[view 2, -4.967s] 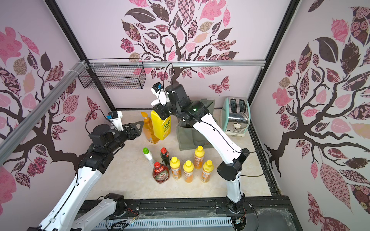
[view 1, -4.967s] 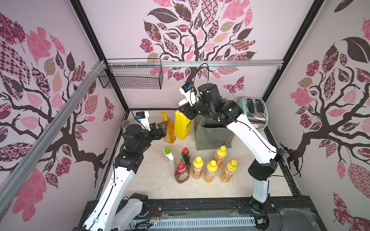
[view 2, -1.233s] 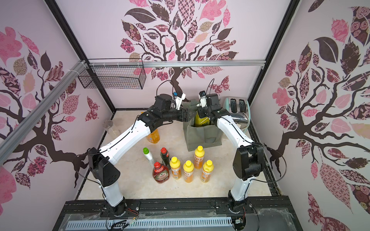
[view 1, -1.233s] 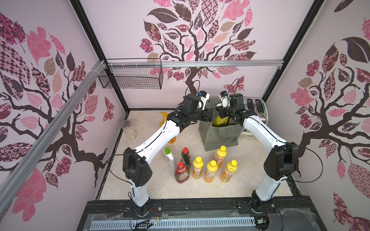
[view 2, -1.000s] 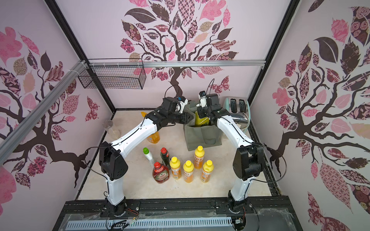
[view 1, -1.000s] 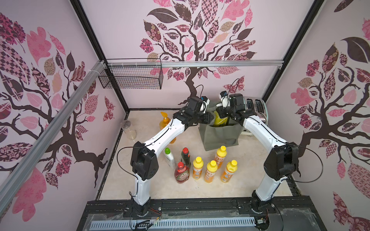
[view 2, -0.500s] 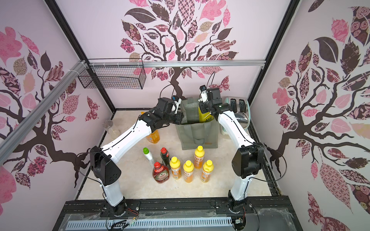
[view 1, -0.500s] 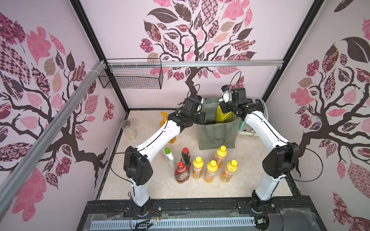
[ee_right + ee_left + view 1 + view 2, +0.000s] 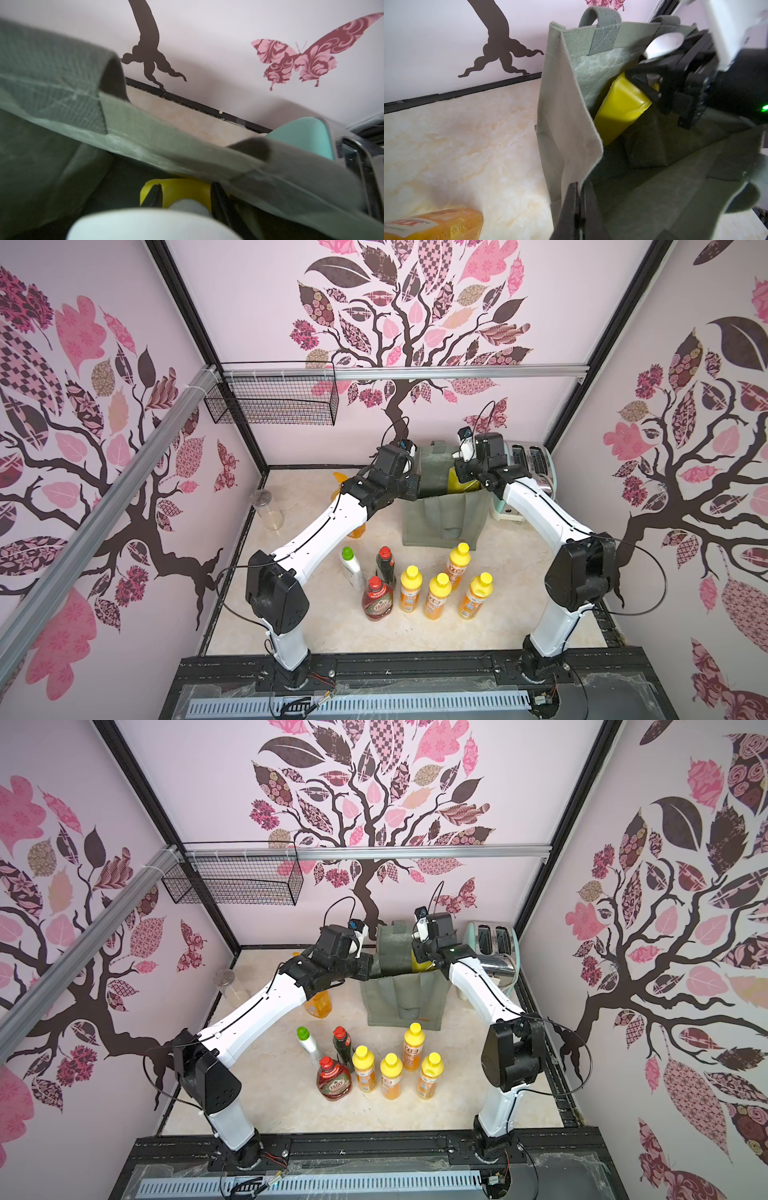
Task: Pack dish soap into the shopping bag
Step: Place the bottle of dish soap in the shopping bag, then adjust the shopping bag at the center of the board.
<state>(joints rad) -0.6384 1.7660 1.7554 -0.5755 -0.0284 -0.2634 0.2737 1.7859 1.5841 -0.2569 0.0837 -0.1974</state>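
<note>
The right gripper was found part-closed on the upper end of the yellow pump bottle. The bottle hung directly beneath it inside the mouth of the shopping bag, toward the bag's right side, with its long axis tilted, base lowest and angled left. The left gripper was pinched tight on the bag's left rim, holding the mouth open. In my judgement the lowering falls to the right arm alone, straight down along the bottle's axis.
</note>
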